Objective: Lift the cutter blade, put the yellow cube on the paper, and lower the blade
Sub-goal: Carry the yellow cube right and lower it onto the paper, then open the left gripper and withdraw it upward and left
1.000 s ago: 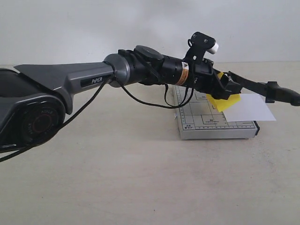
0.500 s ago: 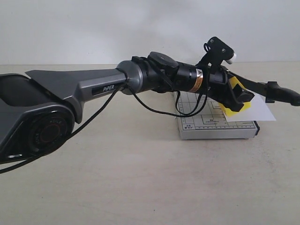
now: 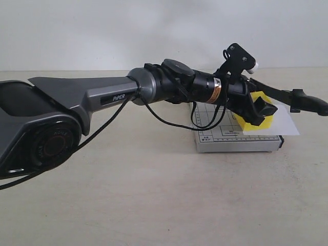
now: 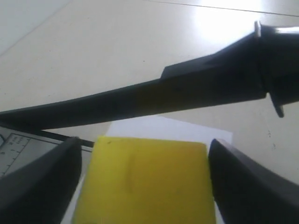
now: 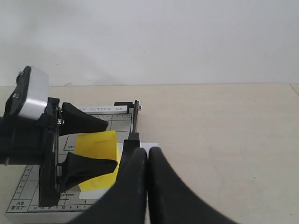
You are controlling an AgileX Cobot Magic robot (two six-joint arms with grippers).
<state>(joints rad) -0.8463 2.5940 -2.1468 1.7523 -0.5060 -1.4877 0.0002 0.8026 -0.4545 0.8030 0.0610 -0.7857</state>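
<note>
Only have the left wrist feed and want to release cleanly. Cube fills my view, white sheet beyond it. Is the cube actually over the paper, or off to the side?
Observer: Right wrist view: the yellow cube is over the grey base, above the paper's inner part. The paper's other end overhangs the cutting edge.
Operator: Blade high enough?
Observer: Exterior view: the cutter blade is raised only shallowly, its handle out past the base.
Operator: Right arm holding it?
Observer: The right gripper has its fingers pressed together at the handle end; whether they clamp it is hidden.
</note>
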